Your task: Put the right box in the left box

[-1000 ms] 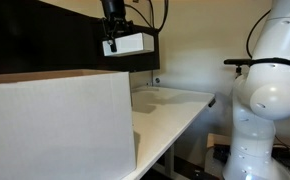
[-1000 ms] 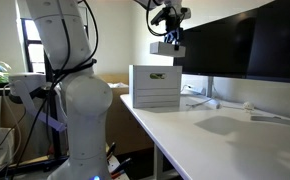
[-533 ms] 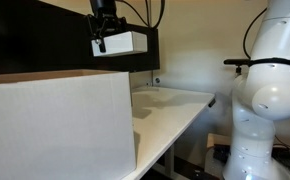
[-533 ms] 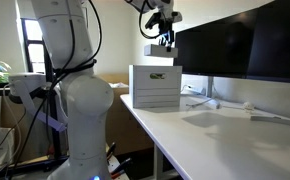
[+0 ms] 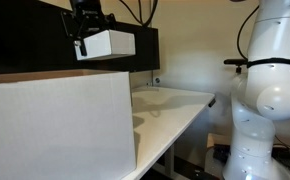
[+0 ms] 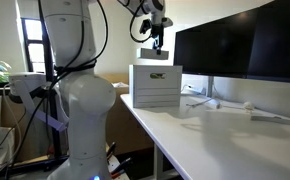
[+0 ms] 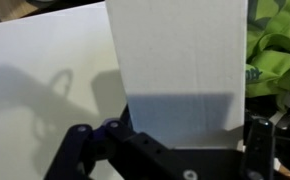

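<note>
My gripper (image 5: 85, 28) is shut on the right box (image 5: 109, 44), a small plain white box, and holds it high in the air. The left box (image 5: 55, 125), a large white carton with brown top edges, fills the near left of an exterior view, and the small box hangs just above its top. In an exterior view the gripper (image 6: 151, 30) hangs over the carton (image 6: 155, 88) at the desk's far end. In the wrist view the small box (image 7: 180, 65) fills the middle, clamped between my gripper's fingers (image 7: 183, 135).
A white desk (image 5: 180, 105) runs beside the carton. A wide black monitor (image 6: 240, 45) stands along the desk's back. The robot's white body (image 5: 270, 95) stands beside the desk. Green material (image 7: 277, 50) shows at the right of the wrist view.
My gripper has carried the small box sideways, farther over the large carton. The box stays clamped.
</note>
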You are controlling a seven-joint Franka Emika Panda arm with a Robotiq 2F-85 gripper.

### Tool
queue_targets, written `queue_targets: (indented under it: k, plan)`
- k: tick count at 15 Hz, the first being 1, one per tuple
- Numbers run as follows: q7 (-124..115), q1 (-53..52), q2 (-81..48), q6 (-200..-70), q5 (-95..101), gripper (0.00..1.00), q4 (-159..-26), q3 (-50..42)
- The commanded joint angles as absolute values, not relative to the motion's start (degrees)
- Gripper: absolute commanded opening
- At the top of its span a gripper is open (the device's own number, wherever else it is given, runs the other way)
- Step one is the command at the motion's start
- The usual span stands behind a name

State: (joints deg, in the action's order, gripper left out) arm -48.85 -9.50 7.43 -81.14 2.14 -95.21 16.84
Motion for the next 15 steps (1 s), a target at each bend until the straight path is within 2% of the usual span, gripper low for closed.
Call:
queue_targets:
  k: [1, 15]
  plan:
    - [-54.44, -11.17, 4.83, -79.28, 0.00, 0.62, -91.62, 17.45]
    - [-69.89, -17.14, -4.32, -82.51, -0.62, 0.62, -83.89, 17.64]
